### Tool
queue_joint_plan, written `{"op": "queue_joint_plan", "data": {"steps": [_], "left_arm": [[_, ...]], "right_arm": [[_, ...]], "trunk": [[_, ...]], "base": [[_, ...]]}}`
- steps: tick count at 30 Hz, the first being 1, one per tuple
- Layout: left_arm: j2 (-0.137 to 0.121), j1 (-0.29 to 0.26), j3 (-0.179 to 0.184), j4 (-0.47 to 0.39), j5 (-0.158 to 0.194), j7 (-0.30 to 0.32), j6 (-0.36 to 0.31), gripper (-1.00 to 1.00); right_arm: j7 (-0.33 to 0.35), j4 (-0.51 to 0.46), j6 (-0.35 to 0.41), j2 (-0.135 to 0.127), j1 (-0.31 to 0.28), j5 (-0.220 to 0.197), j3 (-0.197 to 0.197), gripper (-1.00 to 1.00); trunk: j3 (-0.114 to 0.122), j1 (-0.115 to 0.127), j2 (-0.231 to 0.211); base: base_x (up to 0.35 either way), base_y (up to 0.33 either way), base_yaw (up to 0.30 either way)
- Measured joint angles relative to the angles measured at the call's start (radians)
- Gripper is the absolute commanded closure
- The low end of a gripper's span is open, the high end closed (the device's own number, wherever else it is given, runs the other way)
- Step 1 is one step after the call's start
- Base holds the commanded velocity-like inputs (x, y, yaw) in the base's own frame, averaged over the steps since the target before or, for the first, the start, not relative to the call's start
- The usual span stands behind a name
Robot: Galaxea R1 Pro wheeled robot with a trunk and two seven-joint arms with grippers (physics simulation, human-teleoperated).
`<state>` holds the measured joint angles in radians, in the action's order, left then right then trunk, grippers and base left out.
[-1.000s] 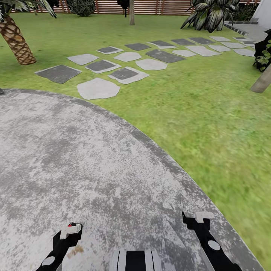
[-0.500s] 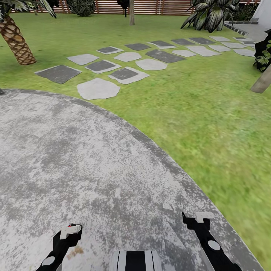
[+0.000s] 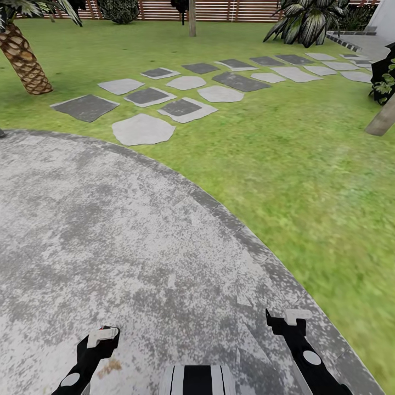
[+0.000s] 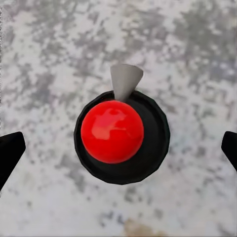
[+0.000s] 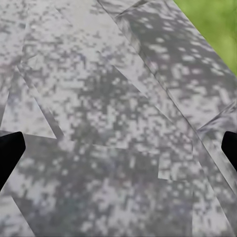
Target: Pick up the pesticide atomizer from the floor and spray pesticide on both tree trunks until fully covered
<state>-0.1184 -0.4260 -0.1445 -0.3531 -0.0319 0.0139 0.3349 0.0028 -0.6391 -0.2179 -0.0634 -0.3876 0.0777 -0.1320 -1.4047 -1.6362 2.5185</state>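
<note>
No text, label, brand, number or sign can be read in any view.

The paved circle (image 3: 109, 230) lay nearest, the atomizer (image 4: 122, 137) standing on it under the left gripper (image 3: 101, 337). Beyond the circle ran stepping stones (image 3: 181, 107) across the lawn (image 3: 307, 181); left of them a palm (image 3: 22, 57), behind them the fence (image 3: 164, 10).
</note>
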Motion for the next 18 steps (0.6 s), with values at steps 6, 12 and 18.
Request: {"op": "queue_joint_plan", "data": {"steps": [6, 12, 18], "left_arm": [[0.001, 0.0, 0.0, -0.003, 0.0, 0.0, 0.001, -1.0], [0.001, 0.0, 0.002, -0.004, 0.0, 0.002, 0.0, 1.0], [0.002, 0.0, 0.0, -0.004, 0.001, 0.0, 0.002, 1.0]], "right_arm": [[0.0, 0.0, 0.0, 0.0, 0.0, 0.0, 0.0, -1.0], [0.0, 0.001, 0.0, 0.0, 0.0, 0.0, 0.0, -1.0], [0.001, 0.002, 0.0, 0.0, 0.0, 0.0, 0.0, -1.0]], "trunk": [[0.0, 0.0, 0.0], [0.0, 0.0, 0.0], [0.0, 0.0, 0.0]], "base": [[0.0, 0.0, 0.0], [0.0, 0.0, 0.0], [0.0, 0.0, 0.0]]}}
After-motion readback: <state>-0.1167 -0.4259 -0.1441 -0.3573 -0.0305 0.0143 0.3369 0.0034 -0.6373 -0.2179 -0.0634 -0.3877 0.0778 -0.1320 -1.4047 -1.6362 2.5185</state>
